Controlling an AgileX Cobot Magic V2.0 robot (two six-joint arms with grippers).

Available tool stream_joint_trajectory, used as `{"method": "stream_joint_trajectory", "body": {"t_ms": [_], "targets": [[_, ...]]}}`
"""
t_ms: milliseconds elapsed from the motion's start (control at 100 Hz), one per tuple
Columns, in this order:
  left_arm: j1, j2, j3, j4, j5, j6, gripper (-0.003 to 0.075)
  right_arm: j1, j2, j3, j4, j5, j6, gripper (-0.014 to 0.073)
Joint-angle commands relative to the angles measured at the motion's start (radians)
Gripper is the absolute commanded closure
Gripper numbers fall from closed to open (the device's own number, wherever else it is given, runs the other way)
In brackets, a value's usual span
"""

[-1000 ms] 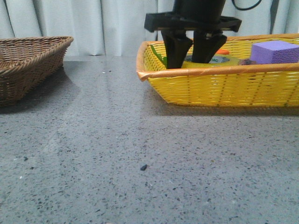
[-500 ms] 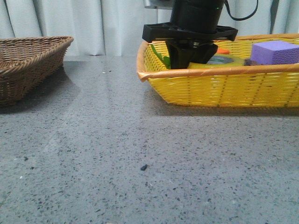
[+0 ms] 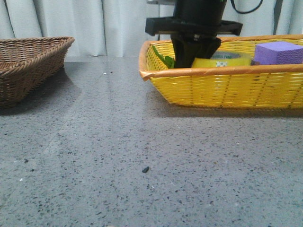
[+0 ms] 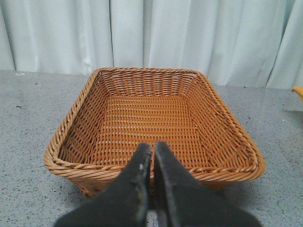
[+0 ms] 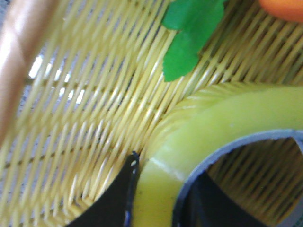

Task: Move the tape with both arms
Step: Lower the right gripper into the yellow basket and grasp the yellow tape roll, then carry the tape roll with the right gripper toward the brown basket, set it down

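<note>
you have a wide speckled grey stone tabletop [image 3: 142, 142] in front of you, with pale curtains [image 3: 94, 23] hanging behind it. on your right sits a yellow woven plastic basket [image 3: 227, 87] with an orange rim; on your left, well apart from it, sits a brown wicker basket [image 3: 28, 64], which the left wrist view shows with its weave bare.

your right arm's black gripper [image 3: 193, 53] reaches down into the yellow basket near its left end. its fingers are clamped across the wall of the wide roll of translucent yellow packing tape [image 3: 221, 60]: in the right wrist view one dark finger [image 5: 116, 196] presses the outside of the roll [image 5: 199, 137] and the other sits inside the grey-edged core. the roll shows just above the basket's front rim, level, with its printed core facing up.

a purple foam block [image 3: 279, 52] lies further right in the same basket, and a green leaf [image 3: 164, 59] pokes up just beside the gripper.

your left gripper [image 4: 152, 163] hangs over the near rim of the brown basket, fingers pressed together on nothing.
</note>
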Motion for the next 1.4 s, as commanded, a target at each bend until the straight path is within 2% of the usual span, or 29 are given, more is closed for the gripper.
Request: {"method": "stream_joint_trajectory", "body": {"t_ms": [0,200,360,590,790,1390], "targets": [[0.002,0.017,-0.037,-0.005,-0.071,-0.009,0.0741,0.005,-0.060,-0.083,-0.006,0.017,-0.008,0.0651],[0.002,0.017,-0.037,-0.005,-0.069,-0.009,0.0741,0.055,-0.078,-0.251,-0.004,0.095,-0.008,0.0651],[0.002,0.017,-0.037,-0.005,-0.069,-0.009,0.0741,0.144,-0.080,-0.351,0.059,0.097,-0.008,0.0651],[0.002,0.017,-0.037,-0.005,-0.069,-0.009,0.0741,0.335,-0.064,-0.361,0.051,0.097,-0.008,0.0651],[0.002,0.017,-0.037,-0.005,-0.069,-0.009,0.0741,0.459,-0.003,-0.361,-0.048,0.097,-0.008,0.0651],[0.002,0.017,-0.037,-0.005,-0.069,-0.009,0.0741,0.448,0.120,-0.361,-0.057,0.097,-0.008,0.0629]]}}
